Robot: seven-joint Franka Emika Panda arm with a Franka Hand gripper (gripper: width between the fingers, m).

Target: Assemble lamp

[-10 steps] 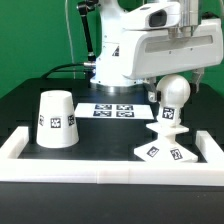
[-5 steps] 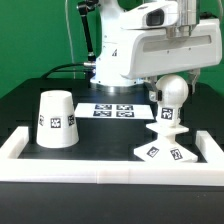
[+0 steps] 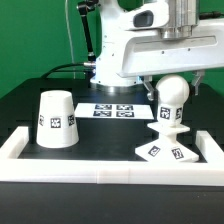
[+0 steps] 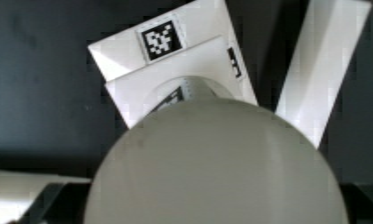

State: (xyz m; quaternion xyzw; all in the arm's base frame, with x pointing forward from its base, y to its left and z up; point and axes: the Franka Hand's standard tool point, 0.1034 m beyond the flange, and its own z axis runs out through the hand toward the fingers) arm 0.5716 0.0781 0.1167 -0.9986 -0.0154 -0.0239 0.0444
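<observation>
The round bulb (image 3: 172, 96) stands upright on its neck in the flat square base (image 3: 163, 152), at the exterior view's right. My gripper (image 3: 176, 84) hangs straight over the bulb's top, its jaws closed on the bulb on both sides. In the wrist view the bulb (image 4: 209, 160) fills the middle between the jaws of my gripper (image 4: 209, 212), and the tagged base (image 4: 165, 45) shows beyond it. The tapered shade (image 3: 57, 120) stands mouth down at the exterior view's left, apart from the gripper.
The marker board (image 3: 115, 110) lies on the black table behind the parts. A low white wall (image 3: 95, 171) runs along the front and both sides of the work area; a strip of it shows in the wrist view (image 4: 325, 80). The robot's base stands behind.
My hand has closed on the bulb. The bulb has turned in the base; the base and shade have not moved.
</observation>
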